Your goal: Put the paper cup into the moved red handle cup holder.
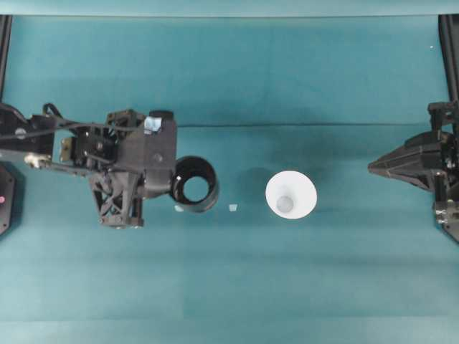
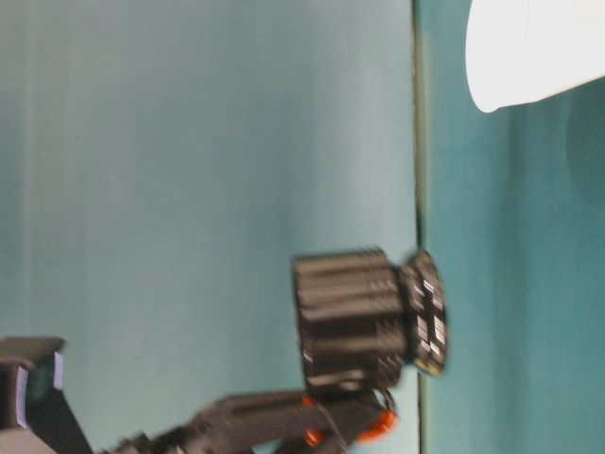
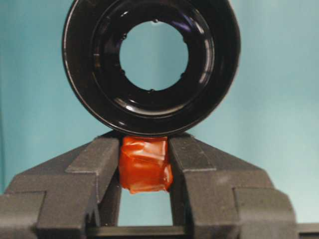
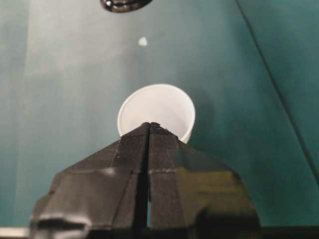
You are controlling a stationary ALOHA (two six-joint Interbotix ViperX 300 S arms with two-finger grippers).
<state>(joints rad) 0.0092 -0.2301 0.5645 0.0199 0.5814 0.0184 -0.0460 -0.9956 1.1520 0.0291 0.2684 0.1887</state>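
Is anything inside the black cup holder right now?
No. The red handle cup holder is empty; teal cloth shows through its open bottom. The paper cup stands apart on the table.

Even, fairly bright overhead light; shadows stay soft. A faint shadow sits beside the paper cup (image 1: 290, 194), on the side facing the left gripper (image 1: 174, 188). The glossy red handle cup holder (image 3: 151, 64) beyond that gripper's fingertips carries small white glints. The table-level view is smeared and soft. Fingers nearest the right wrist lens are out of focus
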